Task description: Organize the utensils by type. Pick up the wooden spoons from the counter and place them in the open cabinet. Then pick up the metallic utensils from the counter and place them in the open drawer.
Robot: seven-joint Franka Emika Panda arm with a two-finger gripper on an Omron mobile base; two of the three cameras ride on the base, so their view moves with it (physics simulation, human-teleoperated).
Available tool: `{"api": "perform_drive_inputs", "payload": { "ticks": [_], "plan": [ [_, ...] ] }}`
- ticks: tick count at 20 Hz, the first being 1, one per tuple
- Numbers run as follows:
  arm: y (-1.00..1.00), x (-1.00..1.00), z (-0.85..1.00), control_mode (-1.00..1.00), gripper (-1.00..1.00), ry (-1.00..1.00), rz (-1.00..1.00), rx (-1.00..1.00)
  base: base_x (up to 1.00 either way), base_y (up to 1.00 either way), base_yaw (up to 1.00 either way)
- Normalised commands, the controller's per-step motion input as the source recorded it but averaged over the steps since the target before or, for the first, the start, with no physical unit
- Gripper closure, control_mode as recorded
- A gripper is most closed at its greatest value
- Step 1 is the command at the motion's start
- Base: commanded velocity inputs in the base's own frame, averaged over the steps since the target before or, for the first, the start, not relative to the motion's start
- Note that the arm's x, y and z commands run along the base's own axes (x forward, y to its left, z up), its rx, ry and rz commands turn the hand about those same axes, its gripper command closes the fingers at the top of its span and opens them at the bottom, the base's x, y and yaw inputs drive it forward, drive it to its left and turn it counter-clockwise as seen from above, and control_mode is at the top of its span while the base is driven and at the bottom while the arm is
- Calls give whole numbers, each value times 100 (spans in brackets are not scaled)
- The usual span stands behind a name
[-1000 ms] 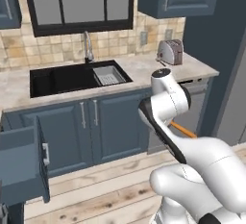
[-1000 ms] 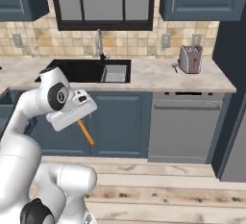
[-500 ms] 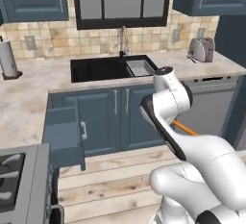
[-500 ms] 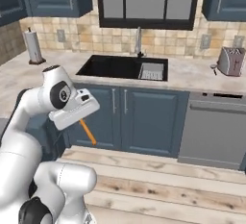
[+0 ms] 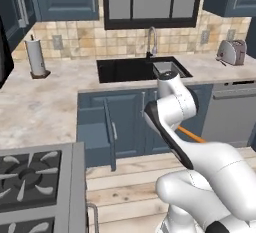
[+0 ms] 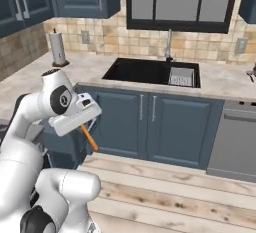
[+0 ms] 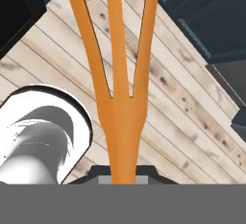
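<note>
Orange fork point(image 7: 120, 98) handle runs under the hand point(image 7: 122, 172) at the bottom of the hand view, so the grip and finger spacing can't be read. In both base views only a short orange stub point(image 6: 89, 137) pokes out past the arm; the tines are hidden. Open drawer point(image 5: 95, 132) interior looks empty in the left base view; toaster point(image 5: 231, 52) too small for detail.

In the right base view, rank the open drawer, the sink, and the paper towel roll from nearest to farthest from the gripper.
The gripper holds an orange fork.
1. Open drawer, just beside and below the gripper, left side of the cabinets.
2. Sink, set in the counter behind and to the right.
3. Paper towel roll, far back by the wall.
</note>
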Motion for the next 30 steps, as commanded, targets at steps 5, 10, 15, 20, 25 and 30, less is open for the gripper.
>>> {"api": "perform_drive_inputs", "payload": {
  "ticks": [5,10,15,20,25,30],
  "plan": [
    [0,0,0,100,100,0,0,0,12,40,0],
    [0,0,0,100,100,0,0,0,30,16,0],
    [0,0,0,100,100,0,0,0,46,1,5],
    [0,0,0,100,100,0,0,0,32,13,12],
    [0,0,0,100,100,0,0,0,21,34,1],
    [0,0,0,100,100,0,0,0,17,33,-2]
  ]
}}
